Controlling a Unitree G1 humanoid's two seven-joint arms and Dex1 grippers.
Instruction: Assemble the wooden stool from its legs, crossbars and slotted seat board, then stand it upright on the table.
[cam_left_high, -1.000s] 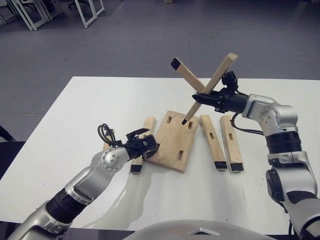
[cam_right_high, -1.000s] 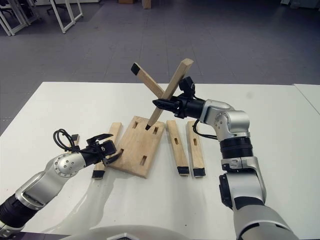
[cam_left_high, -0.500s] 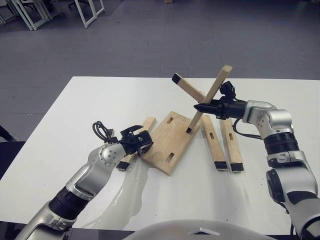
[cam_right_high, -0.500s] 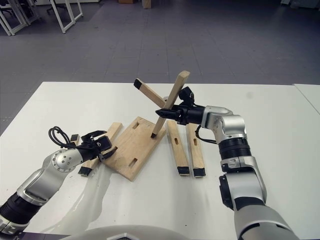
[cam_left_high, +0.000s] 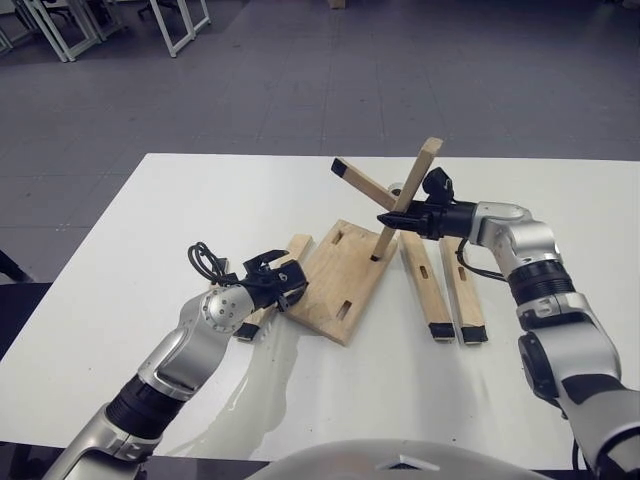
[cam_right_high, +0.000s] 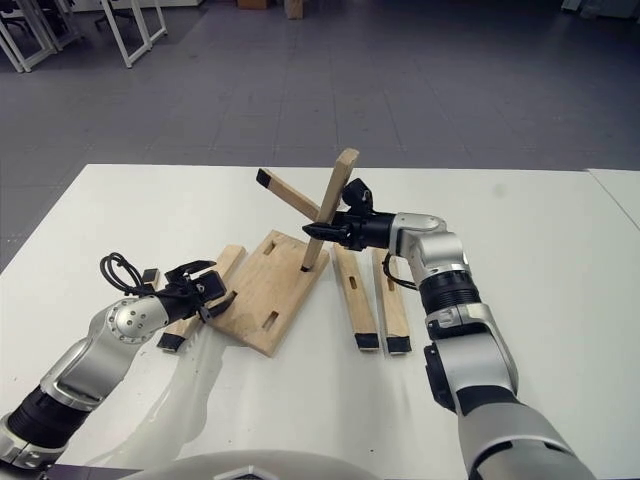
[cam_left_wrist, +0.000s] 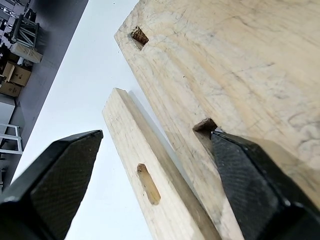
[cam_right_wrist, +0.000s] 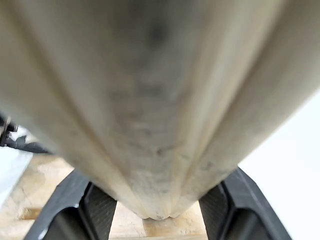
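Observation:
The slotted seat board (cam_left_high: 335, 290) lies tilted on the white table (cam_left_high: 180, 200), its left edge beside a loose leg (cam_left_high: 292, 252). My left gripper (cam_left_high: 277, 282) is open at that edge; in the left wrist view its fingers (cam_left_wrist: 65, 170) straddle the leg (cam_left_wrist: 145, 175) and the board's rim (cam_left_wrist: 240, 75), one pad touching the rim. My right gripper (cam_left_high: 385, 218) is shut on a crossed pair of legs (cam_left_high: 425, 165) above the board. The steeper leg's lower end (cam_left_high: 378, 252) sits at a slot near the board's far right corner. In the right wrist view, wood (cam_right_wrist: 150, 100) lies between the pads.
Two more slotted legs with black caps (cam_left_high: 422, 285) (cam_left_high: 463, 290) lie side by side on the table just right of the board. Bare table spreads left and front. Grey floor and metal furniture frames (cam_left_high: 180, 20) lie beyond the far edge.
My right gripper carried the crossed legs left and down, standing them steeper with the tip at the slot. The seat board turned and slid left, and my left gripper and the leg under it shifted left.

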